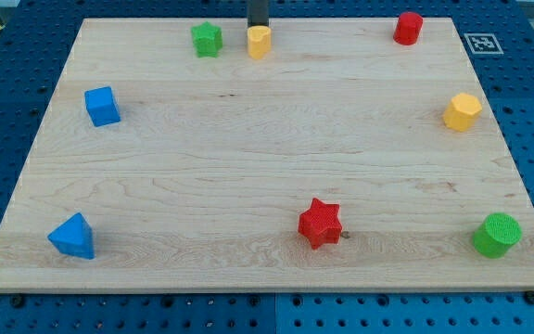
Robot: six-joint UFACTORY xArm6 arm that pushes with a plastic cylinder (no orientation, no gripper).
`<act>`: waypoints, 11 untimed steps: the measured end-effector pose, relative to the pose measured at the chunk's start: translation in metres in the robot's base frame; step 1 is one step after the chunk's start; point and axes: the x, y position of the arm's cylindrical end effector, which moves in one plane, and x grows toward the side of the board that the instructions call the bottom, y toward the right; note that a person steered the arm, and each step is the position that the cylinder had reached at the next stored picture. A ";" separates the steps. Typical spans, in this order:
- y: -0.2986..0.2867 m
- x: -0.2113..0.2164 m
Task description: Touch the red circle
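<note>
The red circle point(408, 27) stands near the view's top right corner of the wooden board point(267, 158). My rod comes down from the view's top edge, and my tip point(258, 28) sits right behind a yellow heart-like block point(260, 42), touching or almost touching it. The red circle is far to the view's right of my tip, roughly level with it.
A green star point(207, 39) is just left of the yellow block. A blue cube point(102, 106) and a blue triangle point(72, 237) are on the left. A red star point(321, 223) is at bottom centre. A yellow hexagon point(462, 111) and a green circle point(497, 234) are on the right.
</note>
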 end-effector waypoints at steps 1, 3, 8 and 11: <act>0.000 0.034; 0.003 0.110; 0.327 0.030; 0.310 -0.010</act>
